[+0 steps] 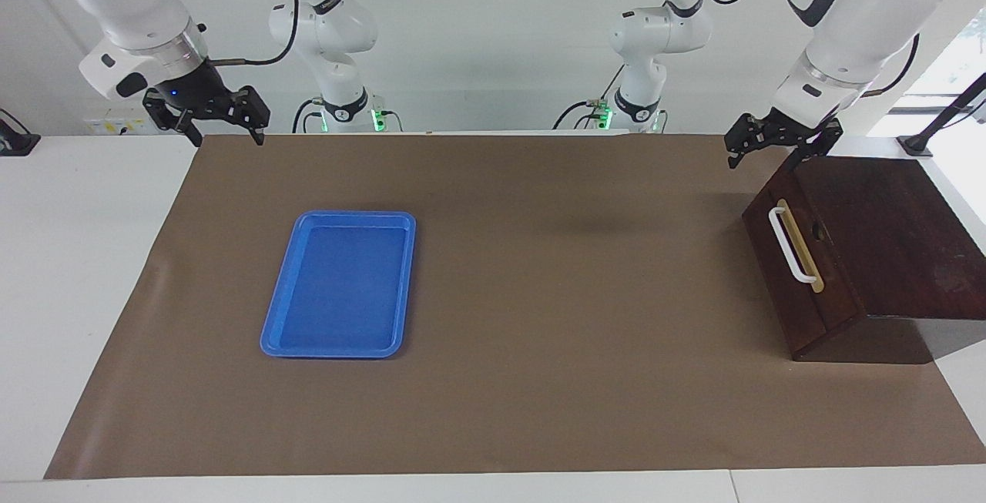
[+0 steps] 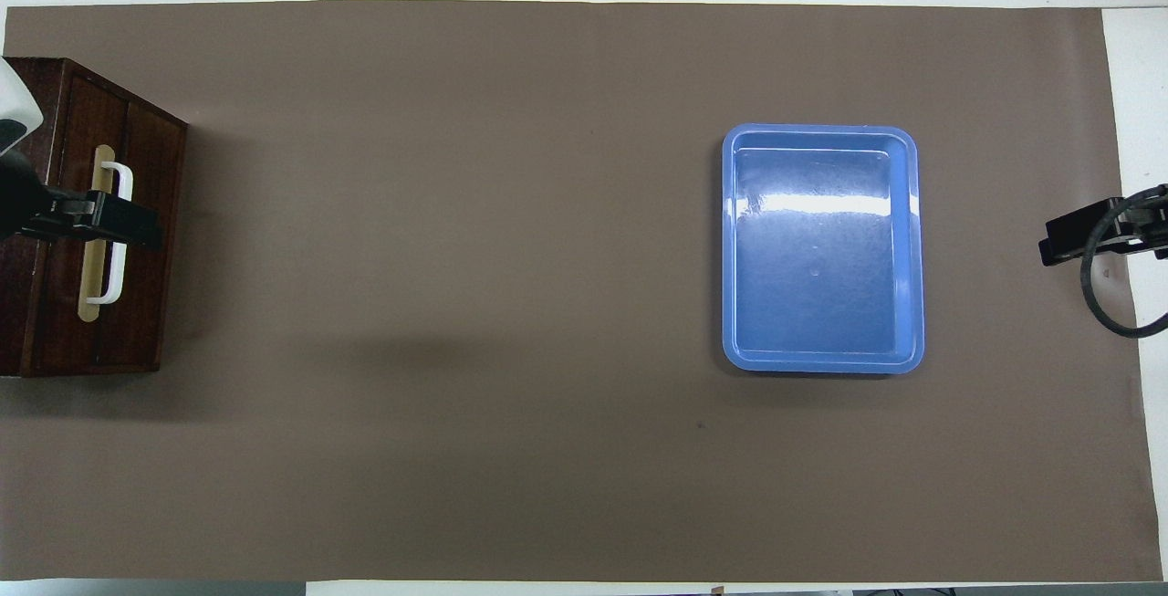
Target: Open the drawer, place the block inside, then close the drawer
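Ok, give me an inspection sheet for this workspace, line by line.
Surface: brown mat on white table.
Job's things: drawer shut, in a dark box at the left arm's end; block nothing seen.
Clutter: blue tray, nothing in it.
Grippers: left pincer open, raised by the box's top edge; right pincer open, waiting over the mat's edge.
Cables: black cable by the right pincer.
Surroundings: white wall.

The dark brown wooden drawer [image 1: 801, 256], shut, sits at three o'clock on the worktop [image 1: 539, 295]; the open left tool [image 1: 774, 150] hangs at its twelve o'clock corner.
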Tool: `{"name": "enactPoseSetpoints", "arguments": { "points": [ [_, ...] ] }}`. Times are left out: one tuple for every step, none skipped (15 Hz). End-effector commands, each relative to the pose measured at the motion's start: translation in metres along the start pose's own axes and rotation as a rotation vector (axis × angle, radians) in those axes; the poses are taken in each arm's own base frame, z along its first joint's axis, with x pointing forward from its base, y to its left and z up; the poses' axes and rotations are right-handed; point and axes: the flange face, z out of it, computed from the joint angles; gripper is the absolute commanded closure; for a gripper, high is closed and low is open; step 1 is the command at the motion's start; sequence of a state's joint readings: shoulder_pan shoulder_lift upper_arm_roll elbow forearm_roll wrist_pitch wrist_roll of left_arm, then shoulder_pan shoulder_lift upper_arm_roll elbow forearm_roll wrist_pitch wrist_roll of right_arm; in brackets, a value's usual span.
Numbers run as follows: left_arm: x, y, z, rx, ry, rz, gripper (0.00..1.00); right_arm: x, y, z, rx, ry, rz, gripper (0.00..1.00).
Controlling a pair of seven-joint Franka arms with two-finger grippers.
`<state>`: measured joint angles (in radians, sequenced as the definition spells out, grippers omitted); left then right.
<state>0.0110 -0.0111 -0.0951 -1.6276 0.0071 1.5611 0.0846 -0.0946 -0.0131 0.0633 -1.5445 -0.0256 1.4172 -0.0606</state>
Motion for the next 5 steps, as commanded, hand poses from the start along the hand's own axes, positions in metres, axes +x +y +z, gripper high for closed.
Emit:
{"name": "enactPoseSetpoints", "arguments": {
  "points": [
    [-0.0023,-0.0014,-0.0069,-0.015,0.000,0.011,0.00,-0.0019,0.0040,-0.0028,0.010,0.015,-0.014,0.00],
    [-0.0034,-0.0005,-0.0057,-0.016,-0.008,0.016,0.00,-0.0026,0.0049,-0.0035,0.008,0.016,-0.012,0.00],
    [-0.0023,0.0003,-0.0065,-0.015,0.001,0.010,0.00,-0.0020,0.0041,-0.0028,0.008,0.015,-0.013,0.00],
    [-0.0025,0.0003,-0.0071,-0.015,0.001,0.008,0.00,-0.0020,0.0041,-0.0028,0.008,0.015,-0.013,0.00],
    [-0.0035,0.0021,-0.0062,-0.015,-0.009,0.016,0.00,-0.0020,0.0041,-0.0028,0.008,0.015,-0.013,0.00]
  ]
}}
